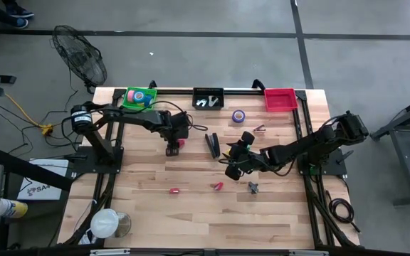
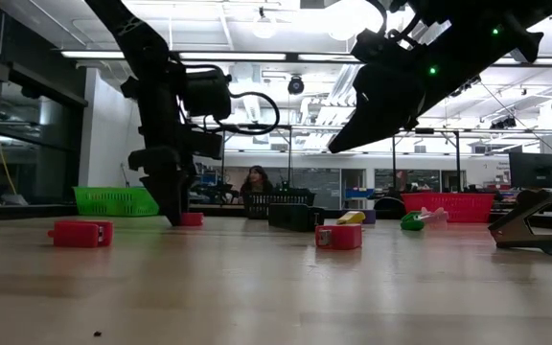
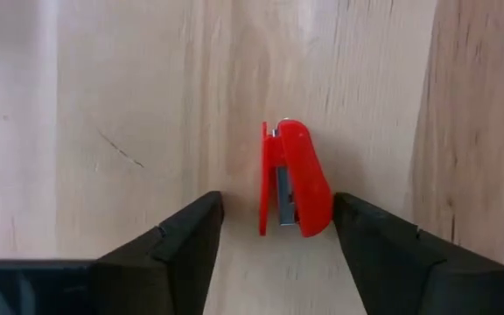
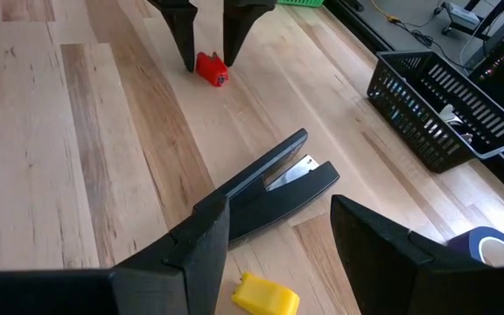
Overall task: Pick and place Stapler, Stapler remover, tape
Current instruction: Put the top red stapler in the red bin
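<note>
A small red stapler lies on its side on the wooden table, right between the fingers of my left gripper. That gripper is open and points down, with a finger close on either side of the stapler. A larger black stapler lies flat on the table, below and just beyond my right gripper, which hovers open with nothing between its fingers. A purple tape roll lies on the table toward the far edge. More coloured rolls sit in the green basket. A dark staple remover lies nearer the front.
A black basket and a red basket stand along the far edge. Two small red items lie on the near half of the table. A small yellow item sits beside the black stapler. A person sits in the room behind.
</note>
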### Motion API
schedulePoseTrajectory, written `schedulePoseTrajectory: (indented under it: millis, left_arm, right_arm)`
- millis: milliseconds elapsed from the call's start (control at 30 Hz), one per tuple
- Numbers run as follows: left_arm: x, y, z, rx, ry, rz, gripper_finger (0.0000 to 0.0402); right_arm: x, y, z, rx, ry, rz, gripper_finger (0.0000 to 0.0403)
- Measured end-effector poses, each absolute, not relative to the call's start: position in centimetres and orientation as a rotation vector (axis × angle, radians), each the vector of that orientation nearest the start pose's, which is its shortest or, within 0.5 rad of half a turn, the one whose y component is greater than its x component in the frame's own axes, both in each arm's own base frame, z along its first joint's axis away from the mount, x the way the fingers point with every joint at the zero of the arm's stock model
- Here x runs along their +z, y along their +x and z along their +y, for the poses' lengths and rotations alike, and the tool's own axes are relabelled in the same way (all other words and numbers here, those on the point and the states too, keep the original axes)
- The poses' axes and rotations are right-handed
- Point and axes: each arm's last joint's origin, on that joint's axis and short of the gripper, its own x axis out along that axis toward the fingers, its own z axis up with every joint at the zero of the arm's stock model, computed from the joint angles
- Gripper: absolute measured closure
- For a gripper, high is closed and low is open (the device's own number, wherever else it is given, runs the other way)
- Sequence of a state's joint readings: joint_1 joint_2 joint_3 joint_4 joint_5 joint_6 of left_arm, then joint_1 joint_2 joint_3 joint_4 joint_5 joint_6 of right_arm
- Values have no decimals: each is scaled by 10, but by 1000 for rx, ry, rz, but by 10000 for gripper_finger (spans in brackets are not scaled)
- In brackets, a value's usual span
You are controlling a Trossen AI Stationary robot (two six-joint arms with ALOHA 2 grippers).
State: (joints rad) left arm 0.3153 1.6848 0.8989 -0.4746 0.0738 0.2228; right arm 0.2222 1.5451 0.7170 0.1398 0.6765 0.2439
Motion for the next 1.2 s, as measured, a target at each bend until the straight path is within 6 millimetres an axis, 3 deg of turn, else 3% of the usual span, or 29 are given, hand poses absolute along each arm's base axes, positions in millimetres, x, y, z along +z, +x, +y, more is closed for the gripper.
schedulePoseTrajectory:
  millis: [733,1200]
  left_arm:
    - [144,284,90,183,-170,1215,179]
    - [145,286,92,210,-172,1201,299]
  right_arm:
    - [170,290,47,-510,-71,565,210]
    - [170,290,47,-509,-70,565,210]
